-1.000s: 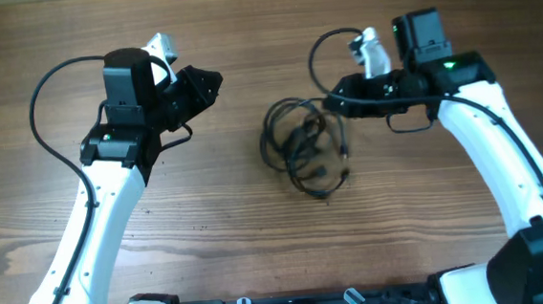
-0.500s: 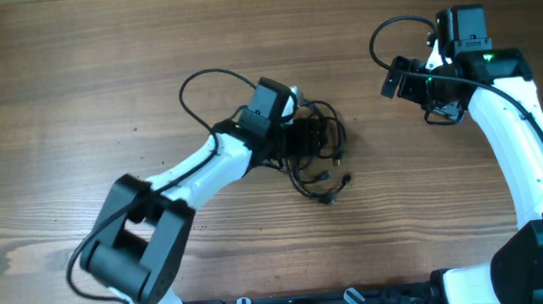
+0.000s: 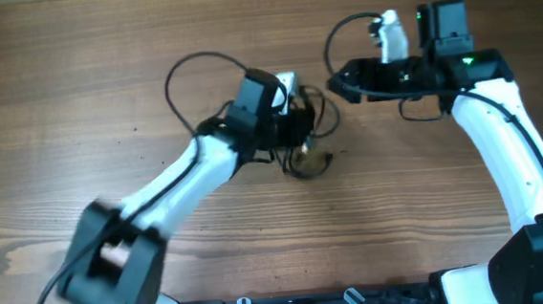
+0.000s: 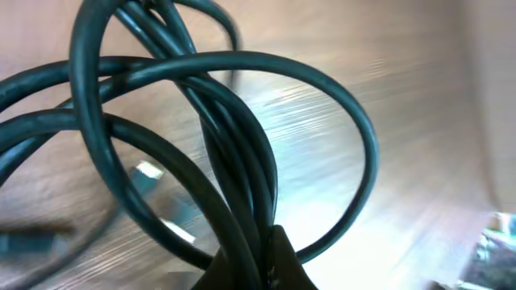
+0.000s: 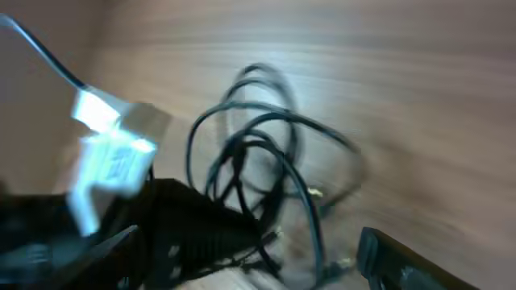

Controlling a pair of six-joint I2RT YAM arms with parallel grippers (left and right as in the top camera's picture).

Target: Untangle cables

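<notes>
On the brown wood-grain table point(image 3: 74, 70), the white left arm point(image 3: 173, 178) reaches in from the lower left edge toward the middle. Its black left gripper point(image 3: 297, 129) is closed tight on the thin black flexible cables point(image 3: 313, 164), which hang in a small tangle above the table's centre, just right of that gripper. The left wrist view shows several strands point(image 4: 234, 137) running together into the pinch at the bottom edge, with wide loops crossing above and pale metal plug tips point(image 4: 147, 172) blurred behind them. Further right, the black right gripper point(image 3: 335, 76) hangs near the tangle's upper right side, apart from it, its fingers spread with nothing between them. The right wrist view is blurred, but it shows the looped cords point(image 5: 270, 161) ahead.
</notes>
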